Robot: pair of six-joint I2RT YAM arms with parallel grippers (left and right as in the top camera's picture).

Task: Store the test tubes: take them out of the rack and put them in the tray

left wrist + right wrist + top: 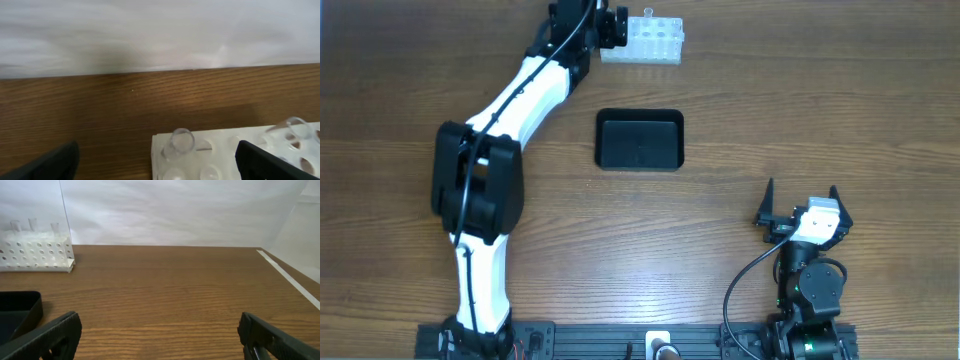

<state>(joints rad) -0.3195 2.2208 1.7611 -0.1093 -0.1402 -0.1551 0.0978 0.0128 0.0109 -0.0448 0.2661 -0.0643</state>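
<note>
Test tubes (181, 141) stand upright in the white rack (642, 42), upper centre of the top view, above the black tray (640, 139). Left gripper (159, 162), spread wide, is nearest, one tube just ahead between its jaws; right gripper (802, 205) sits open, lower right.

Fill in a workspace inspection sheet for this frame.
Surface: wood-grain table.
Job's things: white rack at the far edge, clear test tubes upright in it; black tray nearer the arms, nothing in it.
Clutter: nothing seen.
Pincers: left pincer open, at the rack; right pincer open near its base, holding nothing.
Cables: black cable looped beside the right arm.
Surroundings: white backdrop behind the table.
</note>
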